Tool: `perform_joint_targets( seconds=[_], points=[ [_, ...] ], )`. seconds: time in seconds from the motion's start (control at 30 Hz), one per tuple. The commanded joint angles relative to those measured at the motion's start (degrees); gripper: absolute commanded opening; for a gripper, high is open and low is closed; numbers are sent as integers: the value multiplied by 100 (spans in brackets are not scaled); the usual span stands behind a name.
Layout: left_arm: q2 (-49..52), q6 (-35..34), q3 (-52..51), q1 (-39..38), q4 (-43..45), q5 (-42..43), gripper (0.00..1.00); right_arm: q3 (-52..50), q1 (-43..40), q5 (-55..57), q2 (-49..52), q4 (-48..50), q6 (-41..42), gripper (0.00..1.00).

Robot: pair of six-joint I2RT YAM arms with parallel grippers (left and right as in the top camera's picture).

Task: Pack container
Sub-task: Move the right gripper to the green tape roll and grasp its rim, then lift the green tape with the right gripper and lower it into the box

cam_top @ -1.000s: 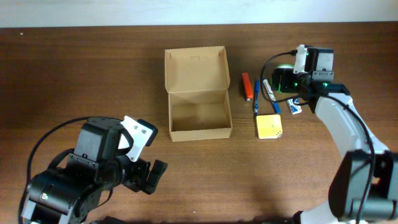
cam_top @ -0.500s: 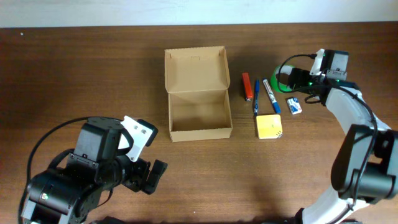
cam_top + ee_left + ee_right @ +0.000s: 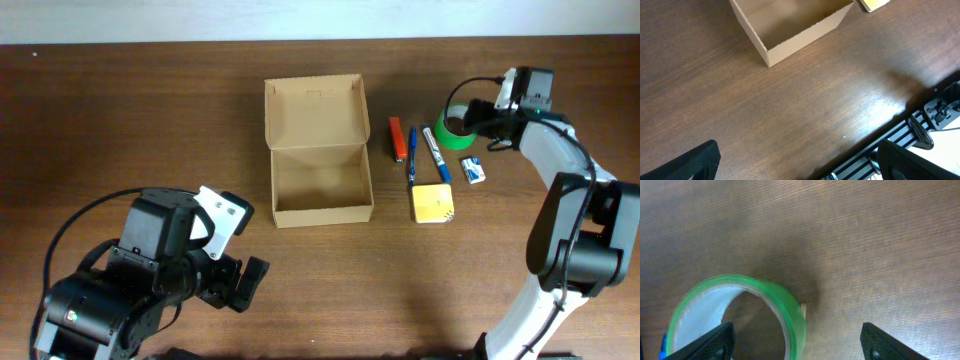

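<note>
Barely begun, judging from the overhead view: at frame centre, the small tan-brown cardboard box (image 3: 322, 212), hinged flap thrown back toward the top edge, inside bare. Left to go in, all lying on the brown wooden desk (image 3: 150, 110) to the right of the box: a short red stick-shaped item (image 3: 397, 138), a slim blue pen (image 3: 411, 156), a blue-and-white marker (image 3: 436, 153), a small square yellow pad (image 3: 433, 203), a little white-and-blue packet (image 3: 474, 170) and, toward the upper right, a green roll of tape (image 3: 452, 126). Over that roll, the right tool (image 3: 797, 341), fingers set wide with the roll's near wall between them, one finger above the hole and the other outside; no contact visible, nothing held. At lower left of the overhead view, the left tool (image 3: 243, 283), spread wide and gripping nothing, well apart from the box, with only a box corner at the top of the left wrist view. As for writing: none legible anywhere, no print on the box, and marks on marker and packet too small to make out.
</note>
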Motion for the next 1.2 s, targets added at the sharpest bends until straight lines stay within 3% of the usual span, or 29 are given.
perform_joint_targets(
  seconds=[0.0, 0.37, 0.7, 0.9, 1.17],
  points=[
    [-35, 114, 20, 13, 0, 83, 100, 341, 37, 57, 273, -234, 39, 76],
    [-35, 114, 20, 13, 0, 83, 100, 391, 42, 125, 407, -553, 24, 58],
    [-35, 114, 20, 13, 0, 83, 100, 391, 63, 125, 409, -625, 28, 30],
    [-35, 114, 20, 13, 0, 83, 100, 483, 195, 125, 407, -704, 46, 4],
    [-35, 114, 20, 13, 0, 83, 100, 1491, 317, 122, 407, -1462, 48, 4]
  ],
)
